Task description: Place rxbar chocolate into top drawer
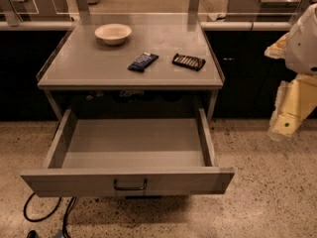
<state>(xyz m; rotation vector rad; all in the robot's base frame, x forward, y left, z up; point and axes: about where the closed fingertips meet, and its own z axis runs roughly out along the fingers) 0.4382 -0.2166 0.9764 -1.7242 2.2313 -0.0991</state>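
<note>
While the drawer (64,180) stands pulled right out below the surface (84,58), its grey bottom shows bare from wall to wall, and the dark handle (130,185) sits at the middle of the front panel, facing us. Up top, the rxbar (188,61) lies flat on the surface, right of centre, black wrapper up with its pale lettering stripes showing, turned at a slight angle to the front edge. Just left of it, apart and not touching, lies the blue bar (143,61), angled the other way. Further back and to the left sits a pale bowl (113,32), upright, its inside plain and bare as far as can be seen. So the rxbar is on the surface, above the open drawer and not in it, lying free. Over at the right edge of the view shows the arm, white and cream, with the tool (290,115) hanging over the speckled floor (267,202), off to the side of the surface and well apart from both bars, higher than the surface. The tool is released.
</note>
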